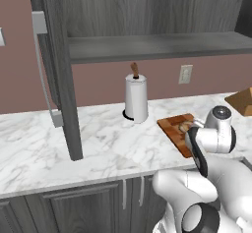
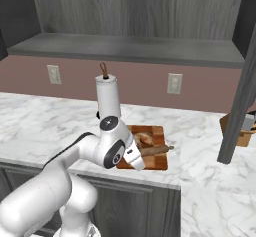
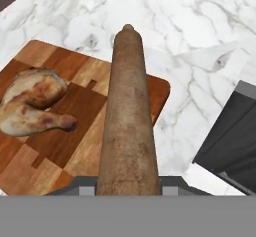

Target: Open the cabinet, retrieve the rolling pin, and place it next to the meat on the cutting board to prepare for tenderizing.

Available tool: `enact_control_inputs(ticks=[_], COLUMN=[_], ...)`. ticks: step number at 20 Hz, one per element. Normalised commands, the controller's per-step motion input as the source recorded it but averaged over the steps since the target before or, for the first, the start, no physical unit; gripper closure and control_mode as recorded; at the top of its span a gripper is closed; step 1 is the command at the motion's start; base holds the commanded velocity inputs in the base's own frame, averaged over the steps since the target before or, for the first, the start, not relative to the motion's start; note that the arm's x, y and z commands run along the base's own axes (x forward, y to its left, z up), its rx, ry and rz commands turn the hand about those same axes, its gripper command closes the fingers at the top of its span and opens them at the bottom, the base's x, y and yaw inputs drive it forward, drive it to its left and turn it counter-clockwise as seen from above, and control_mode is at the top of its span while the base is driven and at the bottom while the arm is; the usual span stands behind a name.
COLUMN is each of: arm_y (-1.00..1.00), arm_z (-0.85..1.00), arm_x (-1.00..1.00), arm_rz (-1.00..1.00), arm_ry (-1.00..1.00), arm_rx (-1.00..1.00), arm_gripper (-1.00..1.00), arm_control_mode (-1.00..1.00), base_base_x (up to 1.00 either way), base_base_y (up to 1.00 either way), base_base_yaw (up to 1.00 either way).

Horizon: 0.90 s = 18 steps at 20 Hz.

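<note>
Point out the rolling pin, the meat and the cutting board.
rolling pin [image 3: 127, 111]: hand view, middle of its wooden barrel.
meat [image 3: 30, 101]: hand view, centre of the pale lump.
cutting board [image 3: 75, 146]: hand view, bare checkered wood beside the pin.

Brown speckled rolling pin [image 3: 129, 116] over a reddish-brown checkered cutting board [image 3: 75, 111], pale tan-brown meat [image 3: 31, 101], white grey-veined marble bench [image 3: 200, 26].

Even, soft rendered light, no glare; faint shadows; pics low-res, slightly blurry, no edge distortion.
</note>
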Motion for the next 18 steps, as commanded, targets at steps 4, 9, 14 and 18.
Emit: enact_control_inputs(ticks=[4,9,14,18], arm_y=[0.0,0.0,-0.02,-0.02], arm_z=[-0.05,-0.04,-0.05,-0.09], arm_x=[0.08,0.12,0.14,0.17], arm_rz=[0.0,0.0,0.0,0.0], arm_ry=[0.0,0.0,0.01,0.02], arm_rx=[0.0,0.0,0.0,0.0], arm_gripper=[1.0,1.0,1.0,1.0], arm_control_mode=[-1.0,-1.0,-1.0,-1.0], base_base_x=[0.0,0.0,0.0,0.0], base_base_y=[0.0,0.0,0.0,0.0], base_base_yaw=[0.0,0.0,0.0,0.0])
